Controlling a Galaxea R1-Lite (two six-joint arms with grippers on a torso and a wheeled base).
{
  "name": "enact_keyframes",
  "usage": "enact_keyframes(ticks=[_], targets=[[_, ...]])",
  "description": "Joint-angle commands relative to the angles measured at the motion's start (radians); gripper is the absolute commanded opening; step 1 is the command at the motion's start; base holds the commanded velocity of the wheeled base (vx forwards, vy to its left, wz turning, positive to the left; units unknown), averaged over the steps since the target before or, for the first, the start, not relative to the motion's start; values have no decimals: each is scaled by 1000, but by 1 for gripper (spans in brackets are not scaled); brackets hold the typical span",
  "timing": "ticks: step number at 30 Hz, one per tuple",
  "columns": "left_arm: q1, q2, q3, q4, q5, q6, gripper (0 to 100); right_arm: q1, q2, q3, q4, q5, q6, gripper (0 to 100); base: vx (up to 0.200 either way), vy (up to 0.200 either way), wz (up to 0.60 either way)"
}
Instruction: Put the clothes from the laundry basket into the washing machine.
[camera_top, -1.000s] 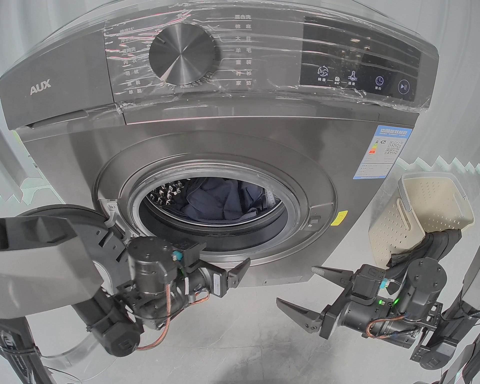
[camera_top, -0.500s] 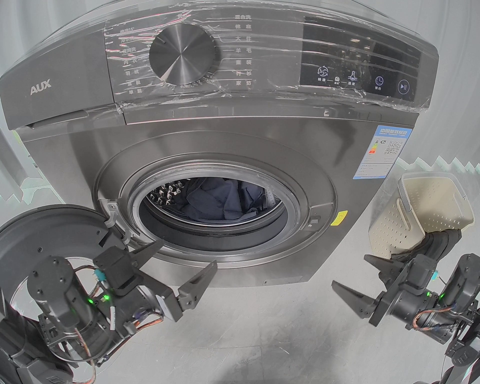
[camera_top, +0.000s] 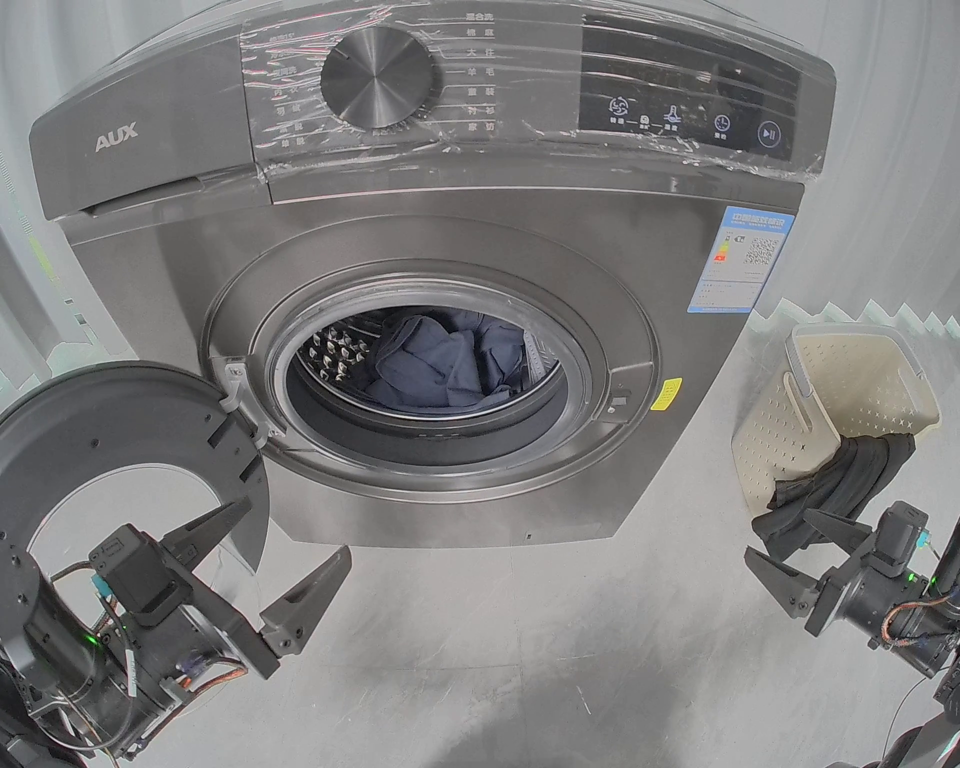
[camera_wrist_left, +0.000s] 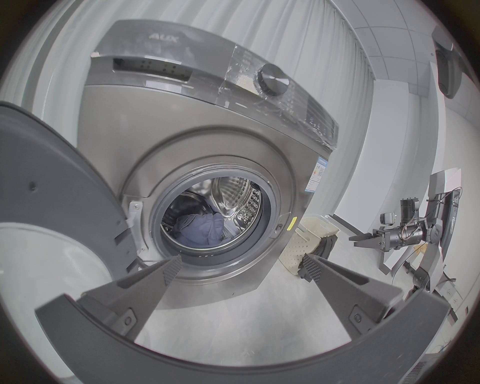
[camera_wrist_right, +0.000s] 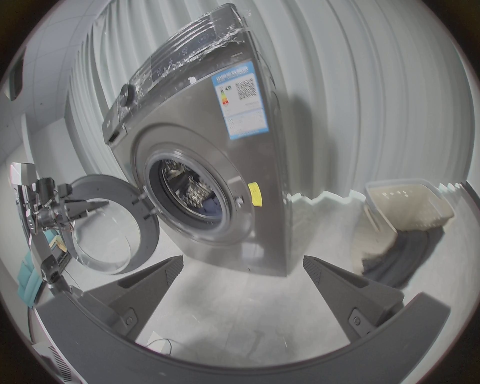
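The grey washing machine (camera_top: 450, 230) stands with its round door (camera_top: 110, 430) swung open to the left. Dark blue clothes (camera_top: 440, 360) lie inside the drum, and show in the left wrist view as blue clothes (camera_wrist_left: 200, 230). The cream laundry basket (camera_top: 860, 370) sits on the floor to the machine's right. A black garment (camera_top: 835, 485) hangs over its front rim down to the floor. My left gripper (camera_top: 295, 530) is open and empty, low in front of the door. My right gripper (camera_top: 780, 537) is open and empty, just beside the black garment's lower end.
Bare grey floor (camera_top: 520, 620) spreads in front of the machine between the two arms. White curtains (camera_wrist_right: 380, 90) hang behind the machine and the basket (camera_wrist_right: 410, 205). The open door (camera_wrist_right: 112, 225) juts out on the left side.
The head camera has drawn back, so the machine sits higher in view. Both arms have pulled away from the drum opening, the left up to the left and the right out toward the basket. Both stayed open.
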Motion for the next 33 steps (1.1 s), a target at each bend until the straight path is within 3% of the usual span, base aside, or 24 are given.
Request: enact_keyframes(ticks=[1, 8, 11, 12, 14, 16, 17, 20, 26, 28, 32, 33], targets=[[32, -131, 33, 51, 1, 15, 100, -38, -200, 15, 132, -17, 0, 100, -200, 0, 0], [108, -308, 33, 232, 1, 21, 100, -102, -458, 15, 382, -26, -1, 100, -200, 0, 0], [127, -367, 33, 300, 0, 18, 100, -131, -527, 15, 442, -26, -3, 100, 0, 0, 0], [142, -450, 33, 406, -3, 7, 100, -162, -602, 15, 517, -25, -6, 100, 0, 0, 0], [162, -541, 33, 516, -8, -8, 100, -182, -676, 15, 586, -25, -15, 100, 0, 0, 0], [162, -541, 33, 516, -8, -8, 100, -182, -676, 15, 586, -25, -15, 100, 0, 0, 0], [208, -683, 33, 667, -14, -19, 100, -216, -778, 15, 686, -25, -18, 100, 0, 0, 0], [268, -818, 33, 772, -22, -22, 100, -268, -890, 15, 783, -23, -20, 100, 0, 0, 0], [359, -989, 33, 944, -88, -16, 100, -312, -1131, 15, 975, -14, -32, 100, 0, -200, 0], [429, -1070, 33, 1026, -131, -14, 100, -320, -1239, 15, 1088, -14, -34, 100, 0, -200, 0], [495, -1137, 33, 1087, -175, -16, 100, -328, -1246, 15, 1117, -26, -21, 100, 0, -200, 0], [529, -1174, 33, 1116, -198, -16, 100, -328, -1246, 15, 1114, -49, -21, 100, 0, -200, 0]])
